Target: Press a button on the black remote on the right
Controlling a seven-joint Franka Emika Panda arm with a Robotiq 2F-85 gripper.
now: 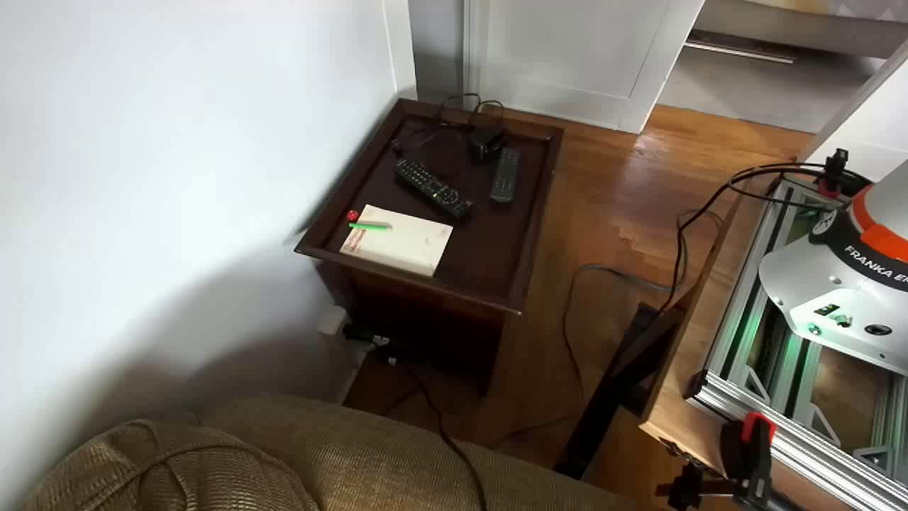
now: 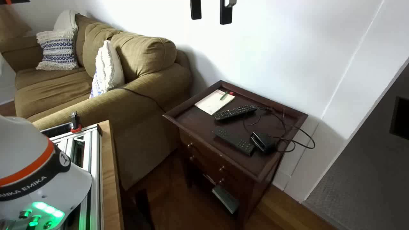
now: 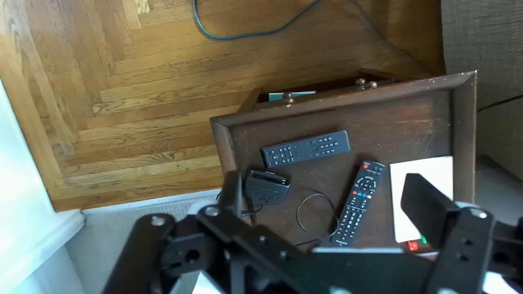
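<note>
The black remote [image 1: 504, 174] is a slim plain bar lying flat on the dark wooden side table [image 1: 546, 213], right of the other remote in this exterior view. It also shows in an exterior view [image 2: 235, 140] and the wrist view [image 3: 305, 149]. The similar black remote with coloured buttons [image 3: 358, 203] lies beside it, also in both exterior views [image 1: 431, 187] [image 2: 235, 112]. My gripper [image 2: 211, 12] hangs at the top edge of an exterior view, its two fingers apart, empty, well above the table. In the wrist view the open gripper [image 3: 329, 198] frames the tabletop, touching neither remote.
A cream book [image 1: 408, 241] with a green pen [image 1: 369, 226] and a small red object [image 1: 352, 215] lies on the table. A black device [image 3: 267, 187] with loose cables stands close to the plain remote. The table has a raised rim. A wall and sofa [image 2: 137, 86] adjoin it.
</note>
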